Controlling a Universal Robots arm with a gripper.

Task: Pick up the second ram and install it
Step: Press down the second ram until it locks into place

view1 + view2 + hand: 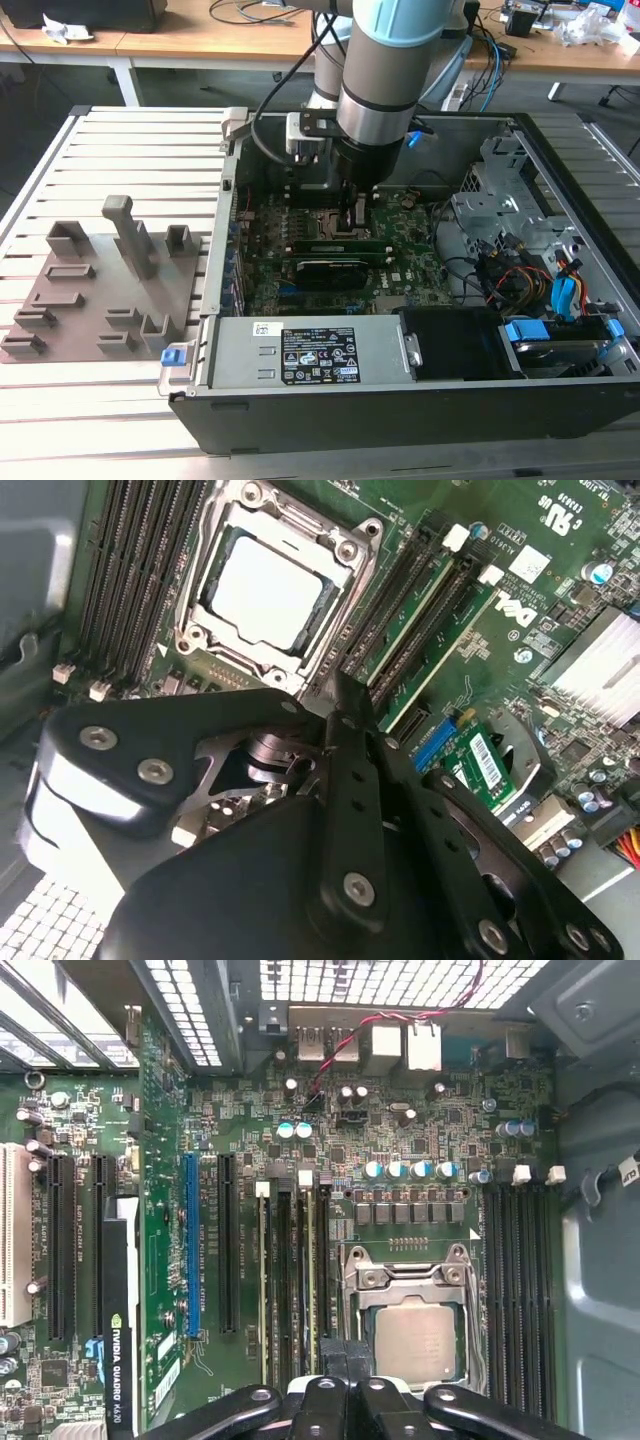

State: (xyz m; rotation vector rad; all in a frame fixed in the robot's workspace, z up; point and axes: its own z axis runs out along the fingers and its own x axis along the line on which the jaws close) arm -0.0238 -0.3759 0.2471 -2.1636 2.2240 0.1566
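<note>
Close to the near edge of the table point(120, 440), which is made of long metal slats, lies the open computer case point(400, 425), a dark metal box. Its near side holds a smooth grey power box point(310, 355) with a sticker. A little farther in is the flat green motherboard point(415, 265), bumpy with tiny parts. The black card point(335, 270) stands on it. Just past that card is the second ram point(320, 243), a long, thin, flat green stick. It seems to stand on its edge in one of the narrow black slots point(283, 1290) beside the processor socket point(415, 1335), which is a shiny metal frame around a dull silver square. The claw point(350, 222) is right above the stick, at the end closer to the socket. The claw is shut, and it has hold of nothing. I think the stick is being put into its slot now. To do that well, the stick should stay straight up and in line with the slot. The push should go down evenly, so both ends sink in and the small white clips point(305, 1178) snap shut. The board is thin and can bend, so the push should be gentle. Toward the table's edge at the exterior view's left sits a grey plastic holder point(100, 290) with blocky pockets.
</note>
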